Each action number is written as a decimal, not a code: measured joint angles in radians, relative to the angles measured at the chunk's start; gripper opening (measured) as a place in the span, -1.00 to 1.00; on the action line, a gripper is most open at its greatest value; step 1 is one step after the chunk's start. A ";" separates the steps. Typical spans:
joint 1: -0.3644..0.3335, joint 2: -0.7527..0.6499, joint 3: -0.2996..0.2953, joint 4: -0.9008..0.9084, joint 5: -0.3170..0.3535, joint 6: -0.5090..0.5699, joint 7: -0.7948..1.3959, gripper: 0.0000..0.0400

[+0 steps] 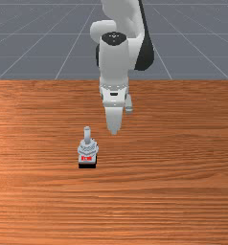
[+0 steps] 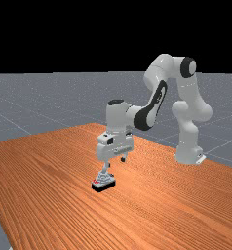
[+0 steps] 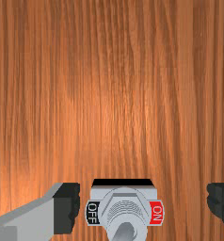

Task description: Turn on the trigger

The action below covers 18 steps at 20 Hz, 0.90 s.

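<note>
Gripper [image 2: 115,162] hangs over the wood table [image 2: 162,195] with its two fingers [image 3: 67,207] spread wide apart, pointing down, and holds nothing between them. Close below it in the far view sits the switch [image 2: 103,181], a pale grey body on a black base, its lever [image 2: 106,168] rising toward the finger that is farther from the arm's foot. How near that finger comes to the lever in depth, I cannot tell.

From the front, the switch lies beside the gripper, on the front view's left and nearer that camera than the fingers, with a visible strip of wood separating the two. Its lever stands up from the ringed collar [image 1: 87,148]; whether it leans toward either label is hard to judge.

Looking down past the fingers, the wrist view shows the switch body in the span between them, with a gap on either side, so neither finger touches the body. The gap is narrower on the side of the black OFF label [image 3: 92,212], and wider on the side of the red ON label [image 3: 156,213], which faces the other finger. The lever runs out of that view at the fingers' edge.
</note>
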 joint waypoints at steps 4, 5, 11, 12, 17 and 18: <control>0.188 0.080 0.048 0.131 -0.041 -0.052 0.310 -0.73; 0.246 0.122 0.061 0.201 -0.051 -0.081 0.382 -0.83; 0.280 0.126 0.081 0.205 -0.051 -0.081 0.377 -0.99; 0.284 0.127 0.077 0.208 -0.059 -0.085 0.386 -0.99; 0.289 0.132 0.072 0.210 -0.067 -0.085 0.393 -1.00; 0.288 0.133 0.073 0.210 -0.066 -0.084 0.393 -1.00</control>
